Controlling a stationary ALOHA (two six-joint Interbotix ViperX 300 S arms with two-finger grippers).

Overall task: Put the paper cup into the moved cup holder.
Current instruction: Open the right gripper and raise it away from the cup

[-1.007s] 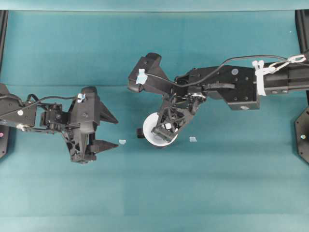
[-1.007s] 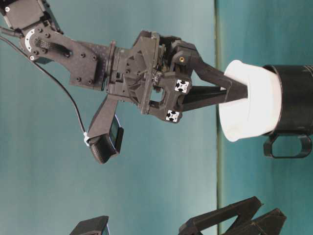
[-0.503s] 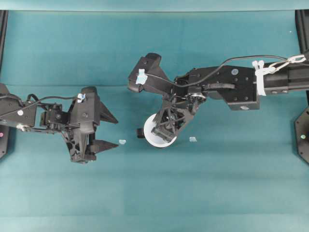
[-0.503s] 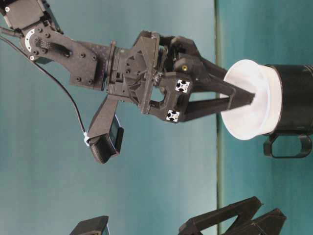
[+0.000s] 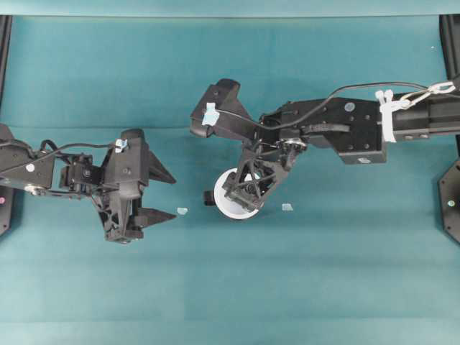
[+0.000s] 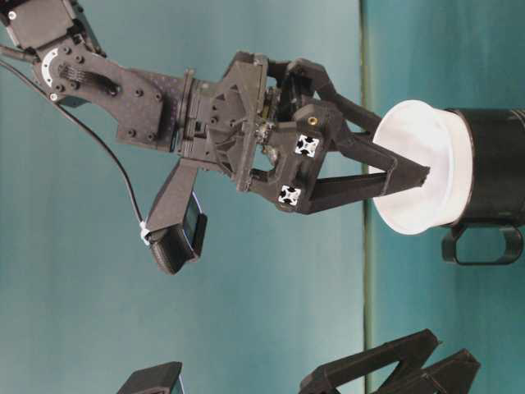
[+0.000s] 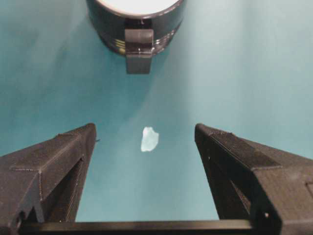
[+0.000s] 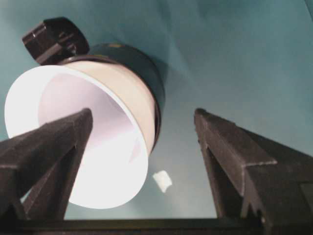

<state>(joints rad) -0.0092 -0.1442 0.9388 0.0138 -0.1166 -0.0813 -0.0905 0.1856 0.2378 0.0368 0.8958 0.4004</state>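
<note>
Plain white paper cup [image 6: 426, 168] sits seated in the glossy black cylindrical cup holder [image 6: 496, 168] at frame centre on the teal tabletop [image 5: 302, 287]; right end effector [image 8: 142, 161] spread wide, one finger inside the rim, apparently releasing; left end effector [image 7: 146, 147] open, idle.

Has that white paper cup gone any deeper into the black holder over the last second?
Yes. In the table-level view the paper cup now shows less white wall outside the cup holder, so it sank further in, while the right gripper opened its jaws.
</note>
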